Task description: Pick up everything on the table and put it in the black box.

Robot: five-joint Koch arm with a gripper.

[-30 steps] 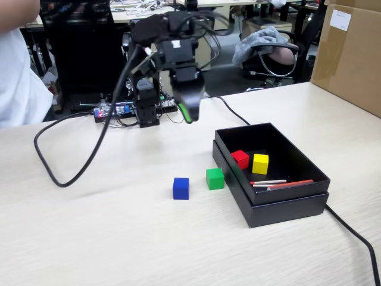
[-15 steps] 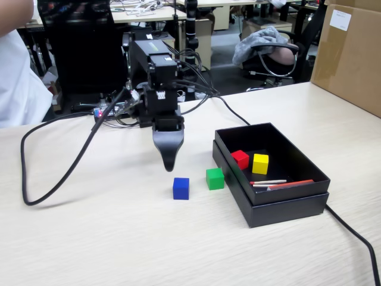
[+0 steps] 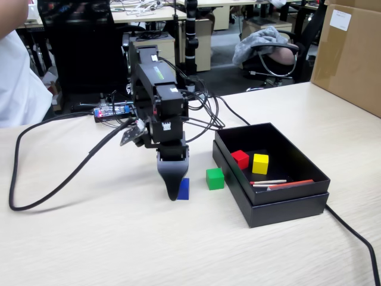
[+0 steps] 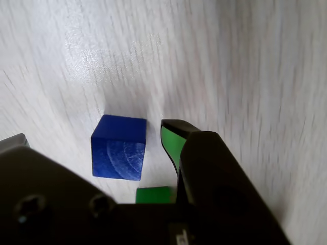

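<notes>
Tool [image 3: 173,195] lowered to the desk [image 3: 119,238] at lower centre of the fixed view, tip right against the left side of the blue cube [image 3: 184,189], which showed only partly behind it. In the wrist view, same tool [image 4: 134,137] entering from the bottom edge, one green-lined finger [image 4: 171,140] just right of the blue cube [image 4: 119,154], the other finger barely visible at the left edge; spread wide, nothing clamped, cube resting on the pale wood between. Could not tell whether either finger touched the cube.

Green cube [image 3: 215,178] on the desk just right of the blue one in the fixed view, close to the near-left wall of the black box [image 3: 286,205]; a green patch [image 4: 154,195] at the bottom of the wrist view, partly hidden by the tool body. Red cube [image 3: 240,159] and yellow cube [image 3: 260,163] side by side inside the box, right of centre in the frame, with thin red and white sticks [image 3: 277,184] lying toward the box's near end. Black cable [image 3: 53,196] looped across the desk at left. Brown cardboard box [image 3: 348,53] at upper right.
</notes>
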